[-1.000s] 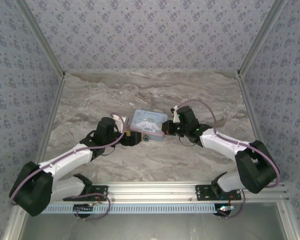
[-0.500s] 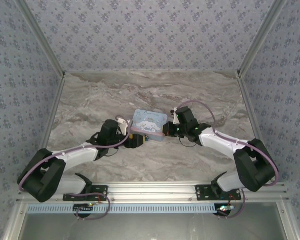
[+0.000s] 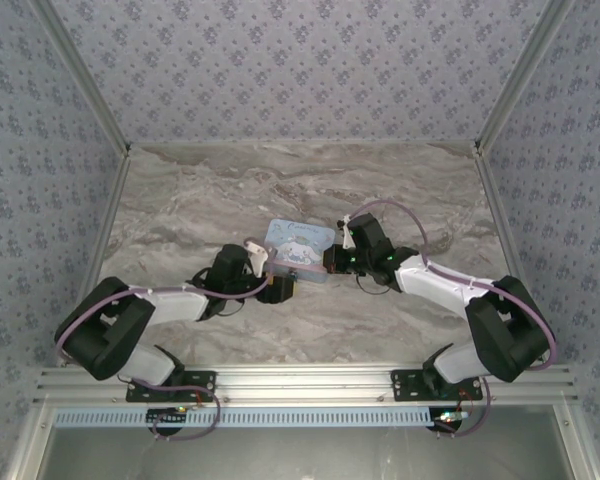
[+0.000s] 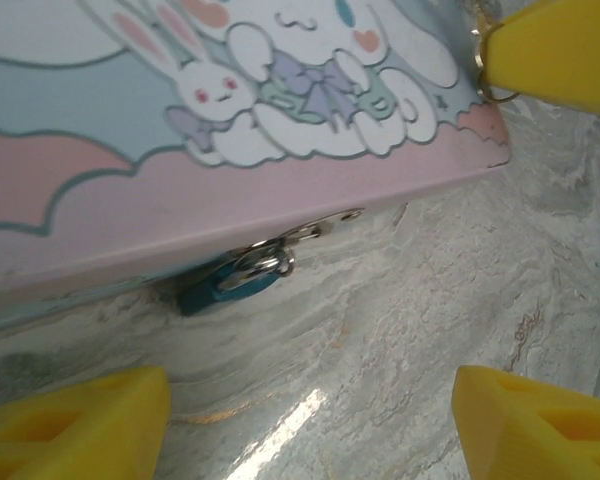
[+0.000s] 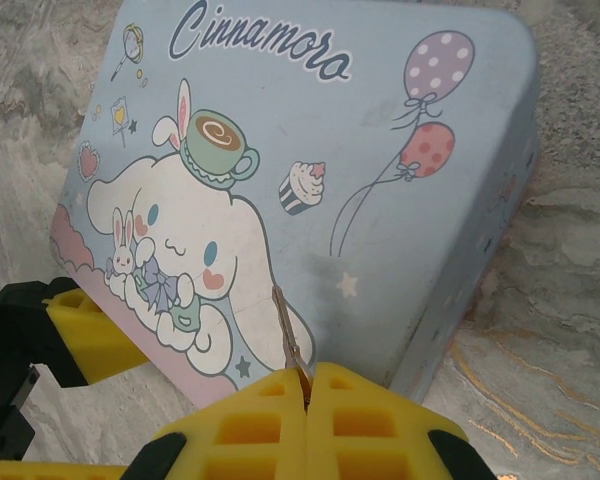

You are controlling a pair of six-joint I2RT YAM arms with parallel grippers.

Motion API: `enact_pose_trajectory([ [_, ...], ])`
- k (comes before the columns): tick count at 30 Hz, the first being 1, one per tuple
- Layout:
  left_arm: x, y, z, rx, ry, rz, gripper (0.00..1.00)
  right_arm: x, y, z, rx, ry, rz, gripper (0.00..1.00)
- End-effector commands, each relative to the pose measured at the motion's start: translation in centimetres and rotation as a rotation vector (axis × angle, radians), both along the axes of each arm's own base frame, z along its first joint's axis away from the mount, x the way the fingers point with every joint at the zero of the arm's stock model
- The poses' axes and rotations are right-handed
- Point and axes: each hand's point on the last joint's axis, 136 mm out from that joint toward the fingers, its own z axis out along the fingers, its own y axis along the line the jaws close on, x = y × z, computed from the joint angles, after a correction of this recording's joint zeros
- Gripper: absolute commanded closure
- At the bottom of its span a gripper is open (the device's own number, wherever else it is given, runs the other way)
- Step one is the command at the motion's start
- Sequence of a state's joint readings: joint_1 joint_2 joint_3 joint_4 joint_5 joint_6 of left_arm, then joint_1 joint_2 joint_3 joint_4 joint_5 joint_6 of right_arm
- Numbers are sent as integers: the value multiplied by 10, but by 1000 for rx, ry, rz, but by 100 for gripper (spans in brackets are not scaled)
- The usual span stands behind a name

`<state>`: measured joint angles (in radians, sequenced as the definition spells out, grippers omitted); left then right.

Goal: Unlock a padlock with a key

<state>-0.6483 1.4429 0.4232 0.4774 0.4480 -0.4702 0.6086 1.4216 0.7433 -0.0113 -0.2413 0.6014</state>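
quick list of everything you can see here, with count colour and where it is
tin: 1, pale blue with a pink edge and cartoon print, mid-table between the arms
padlock: 1, blue-teal, hanging from the tin's silver hasp
key: 1, silvery, over the tin's near edge
table: 1, grey marble pattern
walls: 3, grey-blue floral, left, back, right
left fingers: 2, yellow, spread apart, facing the padlock
right fingers: 2, yellow, shut on the key

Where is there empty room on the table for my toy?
Bare marble table lies between the pale-blue cartoon tin and the back wall, and along both side walls. Crowded around the tin, where the left claw and right claw sit.
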Motion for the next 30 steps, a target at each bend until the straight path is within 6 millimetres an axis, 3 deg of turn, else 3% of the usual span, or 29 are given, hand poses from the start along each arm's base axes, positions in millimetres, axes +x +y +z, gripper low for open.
enact_pose_trajectory([
  [1, 13, -5, 11, -18, -111, 8, 26, -8, -11, -25, -101, 50, -10, 100],
  [8, 26, -9, -4, 7, -94, 37, 33, -9, -7, -26, -111, 47, -9, 100],
  [17, 34, -23, -5, -18, -86, 13, 35, -12, -6, -32, -123, 54, -10, 100],
  [23, 40, -39, -5, -42, -71, -22, 42, -13, -6, -34, -137, 63, -4, 100],
  [30, 46, -46, -2, -62, -79, -15, 48, -17, -7, -38, -148, 64, -14, 100],
])
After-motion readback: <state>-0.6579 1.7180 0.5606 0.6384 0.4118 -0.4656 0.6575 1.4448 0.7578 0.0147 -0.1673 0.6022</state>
